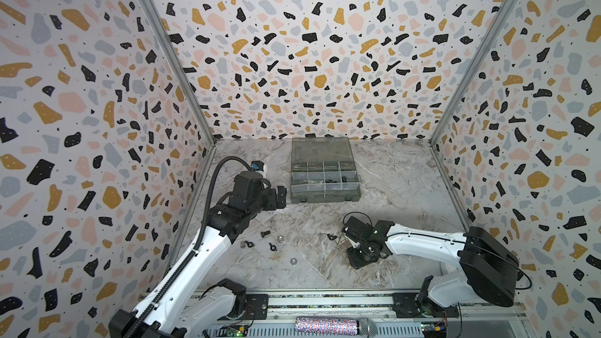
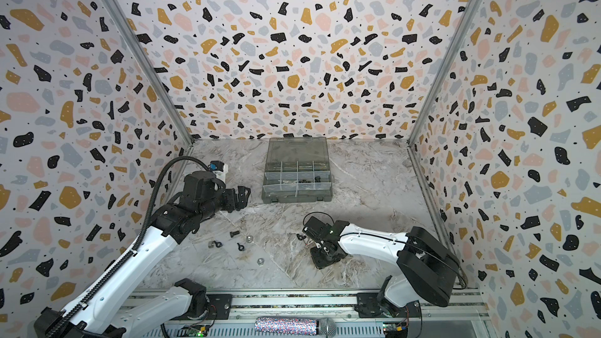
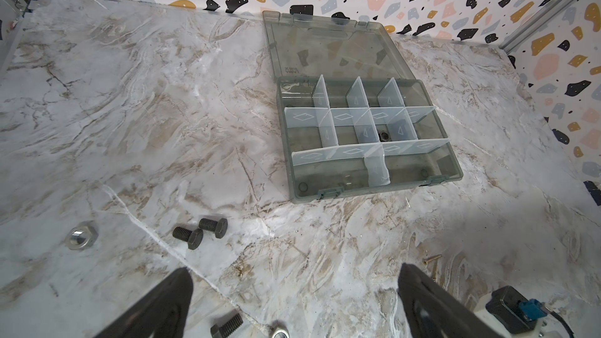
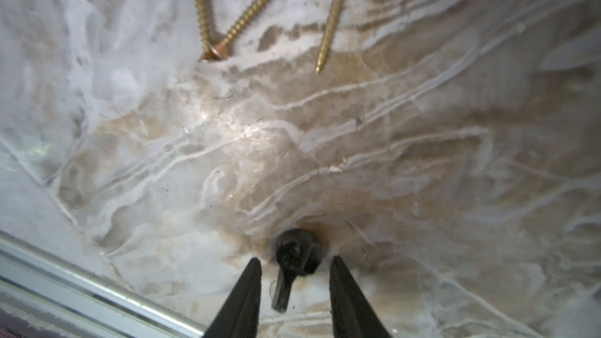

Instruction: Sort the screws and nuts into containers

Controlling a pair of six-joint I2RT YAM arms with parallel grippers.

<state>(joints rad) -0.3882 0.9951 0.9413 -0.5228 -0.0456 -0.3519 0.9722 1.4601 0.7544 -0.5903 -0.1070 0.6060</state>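
The left end effector (image 3: 292, 287) is open as wide as it goes and holds nothing. In both top views it hangs over the tabletop (image 1: 390, 190), just beside the left side of the box (image 1: 325, 195).

In front of it, loose bits lie on the tabletop. Its wrist view shows two black screws (image 3: 200, 232) close together, with a silver nut (image 3: 81, 234) well apart from them. In a top view, two small black wing nuts (image 1: 248, 243) and a shiny hex nut (image 1: 293, 261) lie near the left arm.

The box sits in the middle, near the back wall. Its lid (image 1: 320, 149) is folded open behind it. Pale walls split it into small containers (image 3: 344, 125). A dark nut (image 3: 384, 136) sits in one of the middle ones.

The right end effector (image 4: 296, 259) points down at the tabletop with its fingers partway open. A black wing nut (image 4: 281, 291) lies between them on the tabletop. There is a gap on each side, so the fingers do not hold it. Three gold screws (image 4: 257, 4) lie farther off, and two of them touch.
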